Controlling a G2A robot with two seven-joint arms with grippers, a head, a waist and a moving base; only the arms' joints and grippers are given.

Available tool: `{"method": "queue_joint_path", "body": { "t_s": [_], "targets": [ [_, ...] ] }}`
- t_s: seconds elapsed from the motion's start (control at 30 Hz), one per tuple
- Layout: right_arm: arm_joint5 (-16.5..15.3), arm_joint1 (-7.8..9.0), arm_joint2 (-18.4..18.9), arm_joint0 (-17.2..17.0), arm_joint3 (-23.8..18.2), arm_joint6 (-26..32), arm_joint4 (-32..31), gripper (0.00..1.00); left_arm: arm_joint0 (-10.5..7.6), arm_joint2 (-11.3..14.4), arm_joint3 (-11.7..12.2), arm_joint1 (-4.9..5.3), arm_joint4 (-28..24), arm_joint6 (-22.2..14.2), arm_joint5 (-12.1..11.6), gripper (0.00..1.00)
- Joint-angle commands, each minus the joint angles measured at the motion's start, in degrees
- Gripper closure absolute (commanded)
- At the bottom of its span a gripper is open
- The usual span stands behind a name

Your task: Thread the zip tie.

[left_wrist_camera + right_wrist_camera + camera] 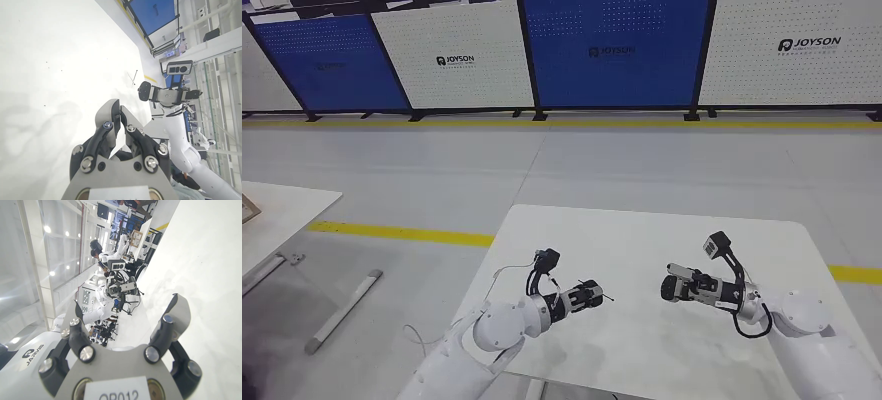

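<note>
Left gripper has its pads pressed together, clamped on a thin black zip tie. Right gripper has its fingers spread wide apart and holds nothing.

From above, the zip tie sticks out of the left gripper tip. Its long axis runs sideways across the table, with the free end aimed at the right gripper. The free end carries a small knob. The strap is straight, stiff-looking and very narrow. It is held up off the table, and a faint grey shadow line crosses under it on the surface. In the left wrist view the stretch of strap nearest the pads is too thin to trace.

The right wrist view shows the zip tie poking out of the left gripper, knob end leading.

The two grippers face each other above the table, apart, with the tie's free end in the gap between them. The right gripper shows black pad faces on grey metal fingers. The left pads are black and ribbed.

The table is white and matte, with a few dark specks. Behind it stand blue and white perforated panels. A yellow floor line runs past, and a second white table stands off to the left.
</note>
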Motion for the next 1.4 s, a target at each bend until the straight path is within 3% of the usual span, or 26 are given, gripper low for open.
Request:
{"method": "queue_joint_path", "body": {
  "t_s": [0.0, 0.17, 0.33, 0.57, 0.67, 1.17, 1.3, 1.37],
  "targets": [
    [0.0, 0.0, 0.0, 0.0, 0.0, 0.0, 0.0, 0.0, 0.02, -0.03, 0.01, 0.0, -0.05, 0.01, -0.02, 1.0],
    [0.0, 0.0, 0.0, 0.0, 0.0, 0.0, 0.0, 0.0, 0.02, -0.03, 0.01, 0.0, -0.05, 0.01, -0.02, 1.0],
    [0.0, 0.0, 0.0, 0.0, 0.0, 0.0, 0.0, 0.0, 1.04, -1.62, -1.69, -0.17, -6.4, 1.06, -4.08, 1.0],
    [0.0, 0.0, 0.0, 0.0, 0.0, 0.0, 0.0, 0.0, 4.27, -6.31, -8.7, -0.26, -16.75, 5.15, -7.57, 1.0],
    [0.0, 0.0, 0.0, 0.0, 0.0, 0.0, 0.0, 0.0, 5.61, -8.11, -10.95, -0.35, -19.17, 8.83, -6.56, 1.0],
    [0.0, 0.0, 0.0, 0.0, 0.0, 0.0, 0.0, 0.0, 5.65, -8.17, -11.19, -0.37, -19.15, 9.17, -6.41, 1.0],
    [0.0, 0.0, 0.0, 0.0, 0.0, 0.0, 0.0, 0.0, 6.14, -8.3, -12.99, -0.69, -18.98, 13.2, -9.72, 1.0],
    [0.0, 0.0, 0.0, 0.0, 0.0, 0.0, 0.0, 0.0, 7.09, -8.68, -13.86, -0.9, -19.8, 15.66, -12.79, 1.0]
  ]
}}
